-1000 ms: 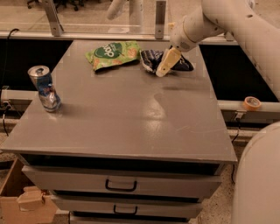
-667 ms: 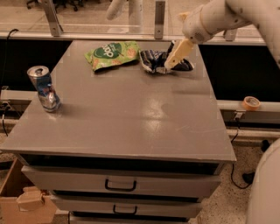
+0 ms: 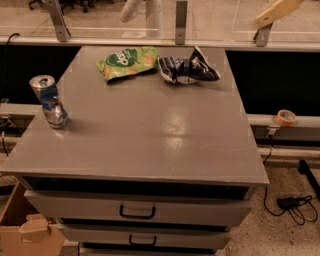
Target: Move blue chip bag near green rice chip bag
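Note:
The blue chip bag [image 3: 189, 69] lies crumpled on the grey table [image 3: 150, 135] near its far edge. Its left end almost touches the green rice chip bag [image 3: 127, 61], which lies flat just to its left. My gripper [image 3: 277, 11] is high at the top right edge of the camera view, above and behind the table's far right corner. It is well clear of both bags and holds nothing that I can see.
A blue-and-silver drink can [image 3: 49, 101] stands upright near the table's left edge. A glass rail with metal posts [image 3: 181, 22] runs behind the table. A tape roll [image 3: 286, 117] sits on the ledge at right. Drawers [image 3: 137, 212] are below; a cardboard box [image 3: 30, 232] and cables [image 3: 295, 205] are on the floor.
The gripper was down at the blue chip bag's right end. It has lifted up and away to the upper right, and the bag stays on the table beside the green bag.

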`<state>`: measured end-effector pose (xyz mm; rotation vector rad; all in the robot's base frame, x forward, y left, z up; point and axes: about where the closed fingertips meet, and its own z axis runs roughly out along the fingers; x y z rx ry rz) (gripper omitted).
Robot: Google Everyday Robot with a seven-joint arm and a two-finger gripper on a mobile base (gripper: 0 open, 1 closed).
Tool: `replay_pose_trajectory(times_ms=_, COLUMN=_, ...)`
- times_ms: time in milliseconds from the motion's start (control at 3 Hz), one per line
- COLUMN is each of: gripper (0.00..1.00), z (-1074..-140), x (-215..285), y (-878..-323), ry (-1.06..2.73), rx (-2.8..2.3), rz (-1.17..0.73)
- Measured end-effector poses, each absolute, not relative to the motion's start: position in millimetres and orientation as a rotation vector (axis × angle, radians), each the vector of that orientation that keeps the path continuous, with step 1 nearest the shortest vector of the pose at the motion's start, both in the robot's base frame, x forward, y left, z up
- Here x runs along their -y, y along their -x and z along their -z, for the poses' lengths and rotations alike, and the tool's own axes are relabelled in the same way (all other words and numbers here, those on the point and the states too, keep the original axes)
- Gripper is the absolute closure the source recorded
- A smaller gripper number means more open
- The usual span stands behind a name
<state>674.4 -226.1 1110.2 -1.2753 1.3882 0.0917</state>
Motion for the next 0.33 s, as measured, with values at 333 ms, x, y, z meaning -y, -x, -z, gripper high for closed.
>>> replay_pose_trajectory(times_ms=333, gripper=0.0, z=-1140.1, x=236.3, y=-666.7, ry=1.243, rx=-1.342, rz=-0.061)
